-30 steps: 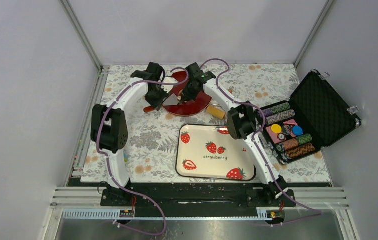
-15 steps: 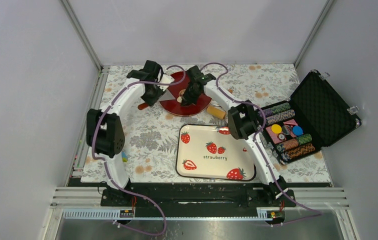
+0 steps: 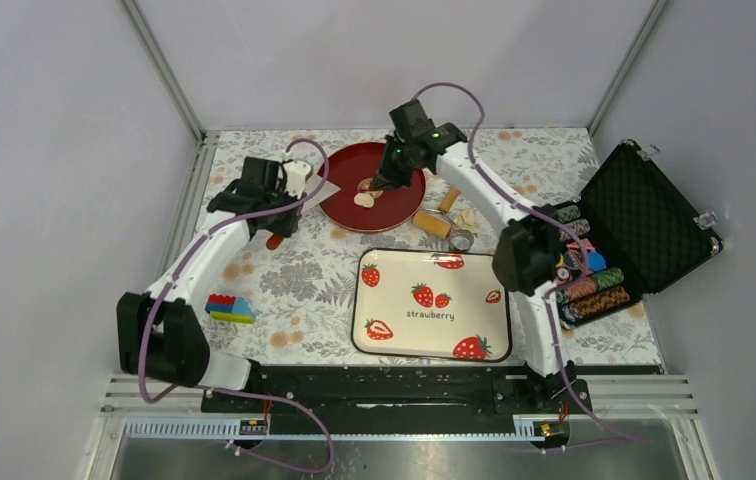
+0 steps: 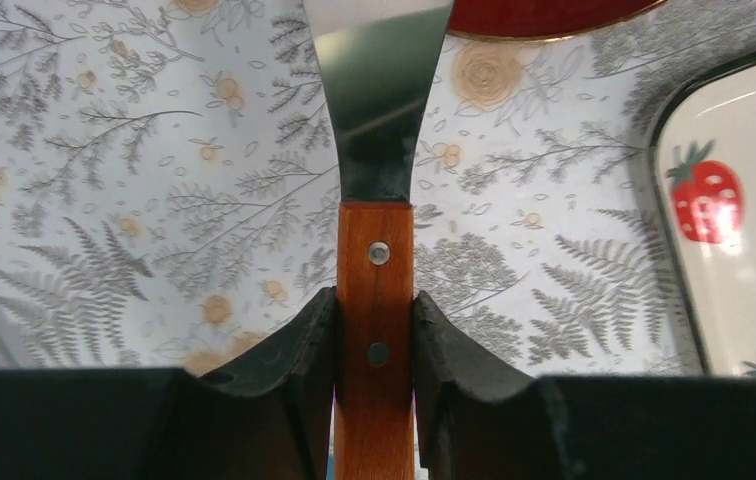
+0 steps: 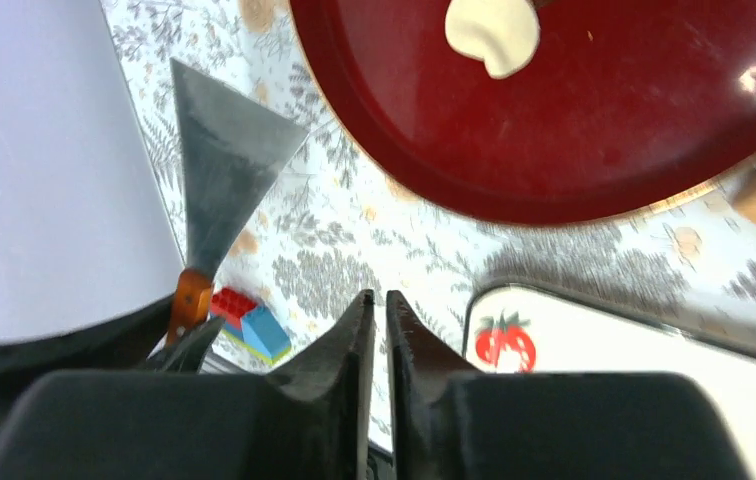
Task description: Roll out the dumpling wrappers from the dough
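Over the far round red plate [image 3: 344,207], my right gripper [image 5: 379,296] is hovering, jaws barely parted and empty, with the small pale dough wrapper [image 3: 364,200] lying on the plate. My left gripper [image 4: 374,300] is clamping the wooden-handled steel scraper [image 4: 378,100]. I'm judging rolling is next, calling for the wooden rolling pin [image 3: 434,224] just right of the plate.

- Bench cloth [image 3: 294,275]: white, printed with grey ferns and small orange blossoms.
- Plate [image 3: 354,218]: glossy deep red with a thin gold line at the rim.
- Dough piece [image 5: 492,30]: pale cream.
- Tray [image 3: 394,300]: cream-white with a black rim, red strawberries with green tops, and dark lettering.
- Scraper [image 4: 375,300]: steel-grey blade, orange-brown wooden handle, two silver rivets.
- Left fingers [image 4: 294,350]: black.
- Toy blocks [image 3: 229,307]: red, blue and yellow.
- Case [image 3: 644,215]: black, holding striped and multicoloured chips.
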Tool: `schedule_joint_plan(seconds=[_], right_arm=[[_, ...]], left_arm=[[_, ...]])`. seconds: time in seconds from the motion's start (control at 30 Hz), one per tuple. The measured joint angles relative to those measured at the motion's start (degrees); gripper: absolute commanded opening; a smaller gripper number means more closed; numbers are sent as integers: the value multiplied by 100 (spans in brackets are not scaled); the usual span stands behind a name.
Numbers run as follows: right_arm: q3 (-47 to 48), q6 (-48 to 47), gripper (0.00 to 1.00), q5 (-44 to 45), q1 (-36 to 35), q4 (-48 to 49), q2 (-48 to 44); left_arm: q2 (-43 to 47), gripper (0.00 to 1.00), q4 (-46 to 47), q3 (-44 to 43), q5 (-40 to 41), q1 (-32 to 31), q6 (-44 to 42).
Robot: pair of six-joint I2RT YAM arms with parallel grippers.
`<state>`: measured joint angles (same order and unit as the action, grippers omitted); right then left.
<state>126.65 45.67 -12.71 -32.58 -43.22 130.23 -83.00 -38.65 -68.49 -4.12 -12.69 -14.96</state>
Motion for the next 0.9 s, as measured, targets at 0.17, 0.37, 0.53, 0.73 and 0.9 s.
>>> schedule_joint_plan(seconds=[0.17, 0.37, 0.53, 0.73, 0.9], right_arm=[[-1475, -446, 47, 256, 22, 120, -1624], [-3967, -782, 68, 363, 310, 529, -3585], [-5466, -1034, 79, 527, 673, 660, -4688], [-6749, -1172, 83, 710, 789, 643, -5965], [-7335, -1176, 84, 881, 831, 625, -6428]], left_arm=[[999, 0, 741, 1104, -490, 81, 708], [1904, 0, 1445, 2258, -953, 146, 1528], [2730, 0, 1921, 3145, -1008, 170, 2151], [3182, 1, 2297, 3661, -968, 181, 2594], [3134, 11, 2354, 3891, -848, 197, 2745]])
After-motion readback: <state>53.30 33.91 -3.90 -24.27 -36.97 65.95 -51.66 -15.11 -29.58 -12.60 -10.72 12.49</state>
